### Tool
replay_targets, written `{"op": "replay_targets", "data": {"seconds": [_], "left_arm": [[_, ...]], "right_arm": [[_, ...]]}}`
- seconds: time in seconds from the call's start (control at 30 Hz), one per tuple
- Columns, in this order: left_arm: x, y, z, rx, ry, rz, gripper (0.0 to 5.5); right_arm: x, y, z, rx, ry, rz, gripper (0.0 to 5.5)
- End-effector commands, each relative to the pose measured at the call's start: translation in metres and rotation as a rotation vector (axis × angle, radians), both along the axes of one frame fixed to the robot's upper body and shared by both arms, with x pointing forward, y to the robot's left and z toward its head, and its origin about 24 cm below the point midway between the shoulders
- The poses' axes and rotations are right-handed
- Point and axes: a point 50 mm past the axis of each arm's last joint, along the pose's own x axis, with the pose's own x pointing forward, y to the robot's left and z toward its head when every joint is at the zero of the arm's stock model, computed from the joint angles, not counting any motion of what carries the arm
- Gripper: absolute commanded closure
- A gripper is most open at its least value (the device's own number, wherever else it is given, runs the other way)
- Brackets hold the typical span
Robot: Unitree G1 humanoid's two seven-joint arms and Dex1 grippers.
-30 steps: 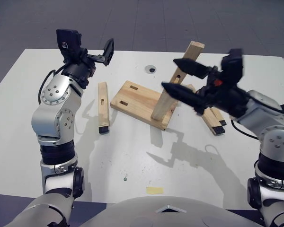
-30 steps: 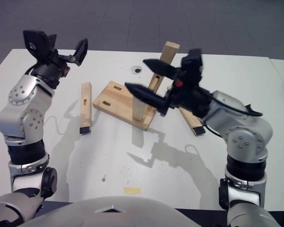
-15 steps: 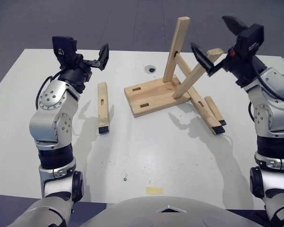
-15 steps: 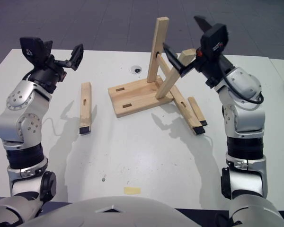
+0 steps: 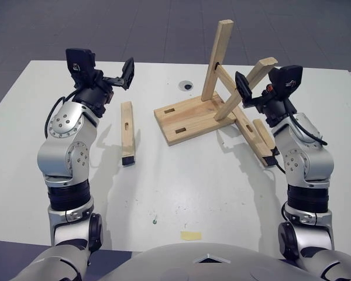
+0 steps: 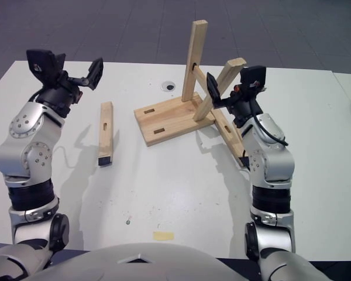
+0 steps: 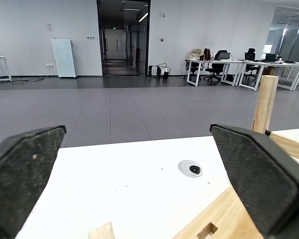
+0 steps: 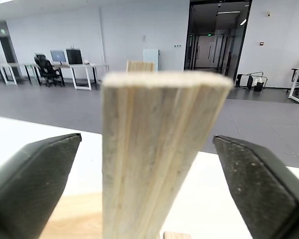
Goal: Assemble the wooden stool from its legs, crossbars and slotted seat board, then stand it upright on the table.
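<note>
1. The white counter (image 5: 193, 193) carries the work. A round cable hole (image 5: 188, 86) sits near its far edge, and a scrap of yellow tape (image 5: 191, 235) lies by the near edge.
2. The seat board (image 5: 190, 117) lies flat, a little toward the far edge from the counter's middle, with its slots facing up.
3. An upright leg (image 5: 217, 58) stands out of the board's far side, and a tilted leg (image 6: 229, 70) leans away toward the right edge.
4. The right gripper (image 8: 147, 142) is at the tilted leg's top end. Its fingers (image 8: 35, 174) are spread to either side of the wood, with a gap on each side.
5. The left gripper (image 7: 138, 129) hangs over the far-left part of the counter, fingers wide apart and holding nothing.
6. A loose leg (image 5: 127, 132) lies flat well left of the board. More black-capped pieces (image 5: 258, 143) lie just right of the board.
7. Around the counter is grey tiled floor (image 5: 164, 23). Past it are a dark doorway (image 7: 122, 42), a white cabinet (image 7: 63, 57) and desks with chairs (image 7: 224, 62).
</note>
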Motion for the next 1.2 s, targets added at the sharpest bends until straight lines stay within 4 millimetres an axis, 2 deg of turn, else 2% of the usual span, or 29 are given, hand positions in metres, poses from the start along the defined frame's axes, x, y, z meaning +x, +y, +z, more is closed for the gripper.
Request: {"op": "replay_targets", "data": {"seconds": [0.03, 0.37, 0.47, 0.6, 0.73, 0.83, 0.93, 1.07, 1.1, 1.2], "left_arm": [[-0.002, 0.002, -0.007, 0.018, 0.021, 0.009, 0.1], [-0.001, 0.01, -0.006, 0.04, 0.018, 0.017, 0.1], [0.0, 0.009, -0.006, 0.037, 0.017, 0.012, 0.1], [-0.001, 0.008, -0.003, 0.038, 0.002, -0.008, 0.1], [-0.001, 0.01, -0.005, 0.035, 0.006, 0.001, 0.1], [0.0, 0.007, -0.006, 0.03, 0.006, -0.004, 0.1], [0.0, 0.002, -0.005, 0.018, 0.0, -0.018, 0.1], [-0.001, -0.001, -0.006, 0.024, 0.007, -0.034, 0.1], [-0.001, -0.001, -0.006, 0.022, 0.006, -0.039, 0.1], [0.0, 0.001, -0.006, 0.022, 0.007, -0.035, 0.1]], "right_arm": [[0.002, -0.008, 0.008, 0.045, -0.046, 0.048, 1.38], [0.013, -0.01, 0.005, 0.099, 0.036, 0.21, 3.06], [0.018, -0.013, 0.001, 0.041, 0.083, 0.318, 3.45], [0.022, -0.025, 0.0, -0.111, 0.13, 0.434, 3.46], [0.024, -0.023, -0.003, -0.23, 0.181, 0.648, 3.45], [0.033, -0.013, -0.004, -0.224, 0.182, 0.758, 3.44], [0.044, 0.008, -0.007, -0.209, 0.152, 0.836, 3.44], [0.053, 0.024, -0.003, -0.283, 0.068, 0.839, 3.43], [0.056, 0.026, 0.003, -0.257, 0.043, 0.815, 3.05], [0.067, 0.024, 0.025, -0.158, -0.058, 0.659, 2.44]]}}
